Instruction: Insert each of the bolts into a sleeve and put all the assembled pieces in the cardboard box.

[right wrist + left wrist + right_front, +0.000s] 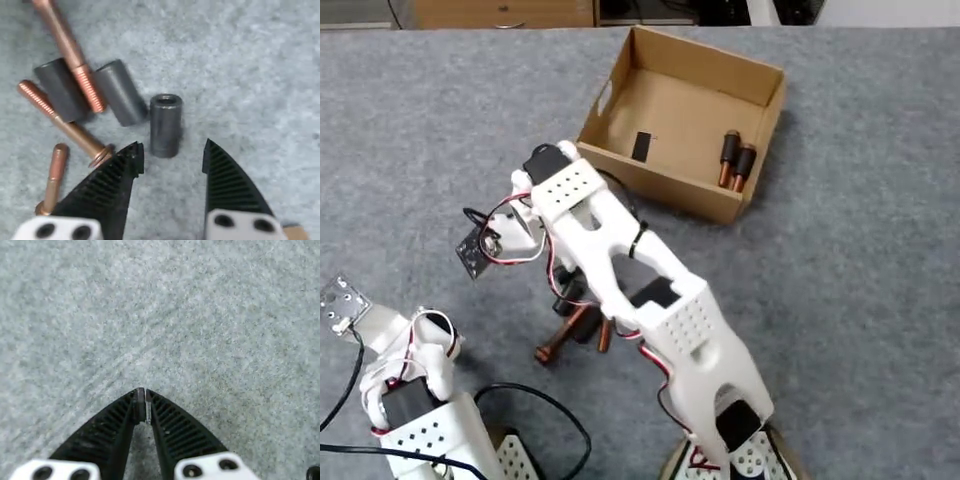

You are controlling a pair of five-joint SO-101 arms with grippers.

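Two assembled pieces (735,160) lie inside the cardboard box (665,185), against one side wall. Loose bolts (67,42) and sleeves (166,125) lie outside, before the box's front wall. The right gripper (172,146) hangs there with jaws spread around one sleeve. The left gripper (142,392), farther from the box, is clenched on nothing.

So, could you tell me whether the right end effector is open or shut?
Open: on the right end effector, the fingers stand well apart, with a dark sleeve just beyond the gap.
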